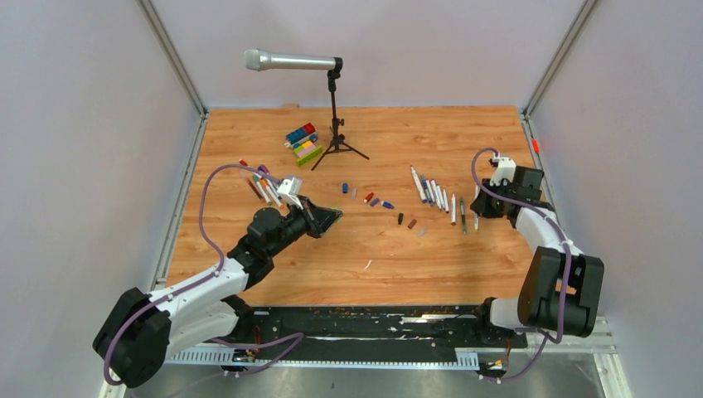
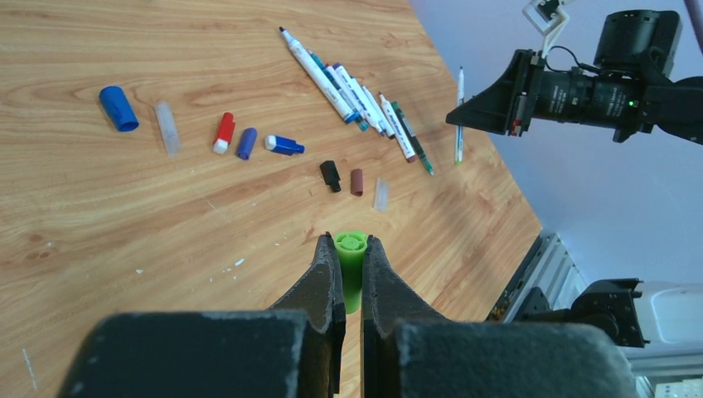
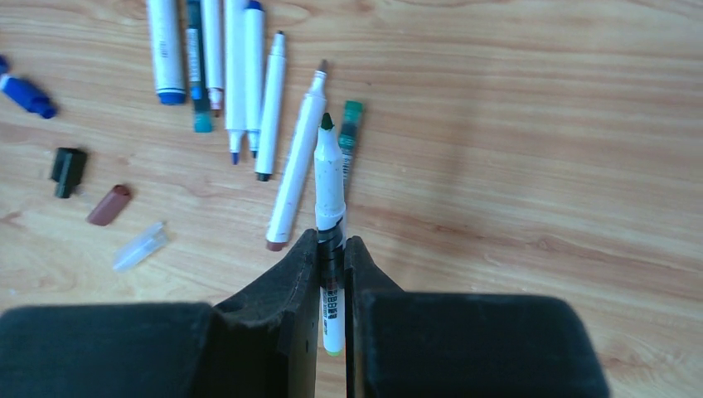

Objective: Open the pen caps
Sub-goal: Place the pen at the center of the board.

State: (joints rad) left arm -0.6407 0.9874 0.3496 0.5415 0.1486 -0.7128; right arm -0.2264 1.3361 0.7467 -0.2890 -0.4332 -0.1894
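One green cap (image 2: pixel 351 243) is clamped in the closed left gripper (image 2: pixel 350 269), above the table (image 2: pixel 99 240) | green pen (image 3: pixel 329 178), uncapped, is pinched by the right gripper (image 3: pixel 332 249) | cap is best released low beside the loose caps (image 2: pixel 332 176), pen beside the row of pens (image 3: pixel 249 75)

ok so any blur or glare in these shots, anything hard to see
Top view: soft even light, slight sheen on the microphone, loose caps tiny but visible. Left wrist: green cap sharp, dark foreground lacks detail. Right wrist: held pen sharp, evenly lit.
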